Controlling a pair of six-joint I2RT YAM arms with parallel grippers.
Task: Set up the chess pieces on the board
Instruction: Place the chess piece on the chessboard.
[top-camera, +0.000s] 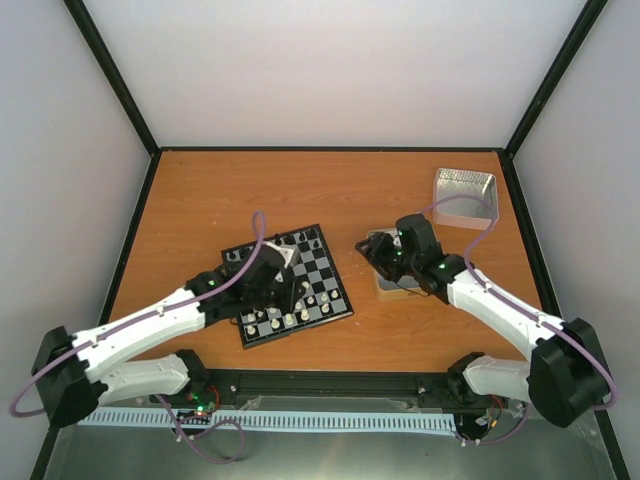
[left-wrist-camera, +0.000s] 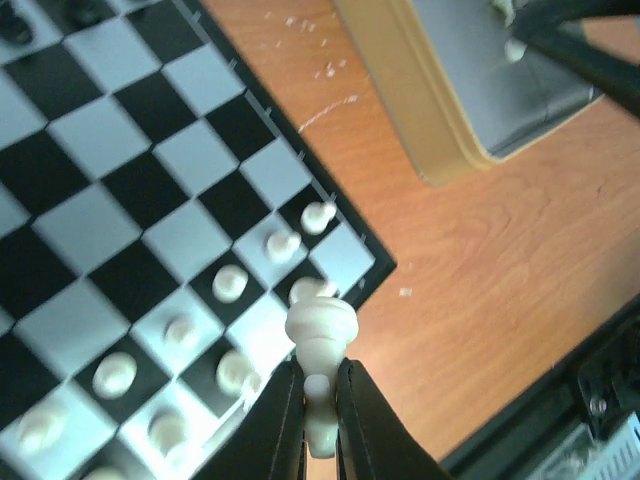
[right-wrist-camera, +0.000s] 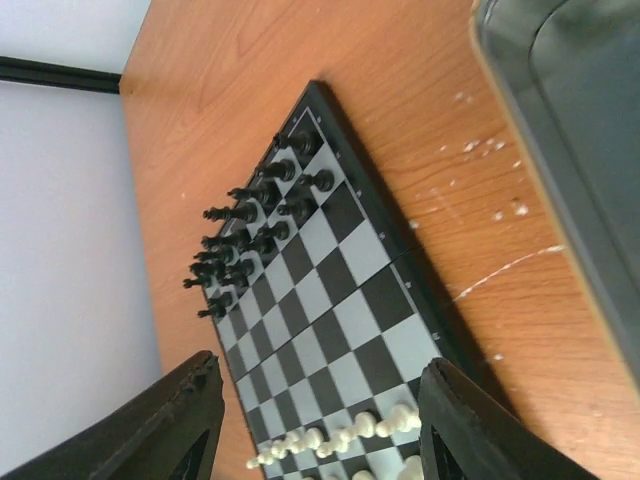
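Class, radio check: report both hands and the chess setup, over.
Left hand shut on white piece over board edge. Right hand open, empty. Placed pieces crowd nearby.

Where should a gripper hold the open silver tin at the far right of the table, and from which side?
Probably pinch the near wall of the silver tin from above, one finger inside, one outside. It lies open side up with thin upright walls, and looks too wide to span.
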